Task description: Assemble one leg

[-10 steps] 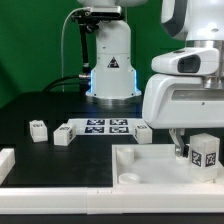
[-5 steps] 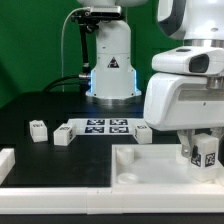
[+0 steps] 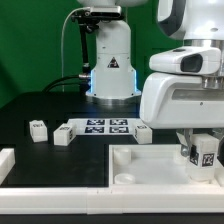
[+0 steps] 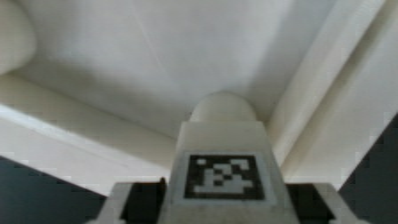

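My gripper [image 3: 203, 152] is shut on a leg [image 3: 204, 156], a chunky white post with a black-and-white tag. It holds the leg upright over the large white panel [image 3: 140, 163] at the exterior view's right. In the wrist view the leg [image 4: 222, 150] sits between my dark fingers [image 4: 143, 200], its rounded tip pointing at the panel [image 4: 160, 60]. Three more legs lie on the table: one at the far left [image 3: 38, 129], one beside the marker board's left end [image 3: 63, 134], one by its right end [image 3: 143, 132].
The marker board [image 3: 103, 126] lies on the black table in front of the robot base [image 3: 110, 70]. A round socket [image 3: 125, 176] shows in the panel's near left corner. A white block [image 3: 5, 162] sits at the left edge.
My gripper and the held leg have stayed at about the same spot over the panel. The other legs have not moved.
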You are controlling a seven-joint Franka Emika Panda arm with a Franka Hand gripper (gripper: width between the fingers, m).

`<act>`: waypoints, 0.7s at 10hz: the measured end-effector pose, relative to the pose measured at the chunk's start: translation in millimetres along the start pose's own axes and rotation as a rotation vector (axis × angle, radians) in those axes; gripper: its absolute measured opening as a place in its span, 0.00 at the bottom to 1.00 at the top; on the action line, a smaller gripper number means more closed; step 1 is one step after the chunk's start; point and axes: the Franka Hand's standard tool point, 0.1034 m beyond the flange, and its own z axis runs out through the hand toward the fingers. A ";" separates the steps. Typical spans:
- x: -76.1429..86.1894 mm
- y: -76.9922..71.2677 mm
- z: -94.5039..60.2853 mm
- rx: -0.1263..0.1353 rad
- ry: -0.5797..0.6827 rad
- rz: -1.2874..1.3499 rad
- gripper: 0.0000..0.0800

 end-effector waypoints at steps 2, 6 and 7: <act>-0.5 -2.5 0.9 -0.001 0.013 0.278 0.36; 0.2 -7.1 2.0 0.014 0.015 0.838 0.36; 0.3 -7.9 2.0 0.016 0.013 0.920 0.36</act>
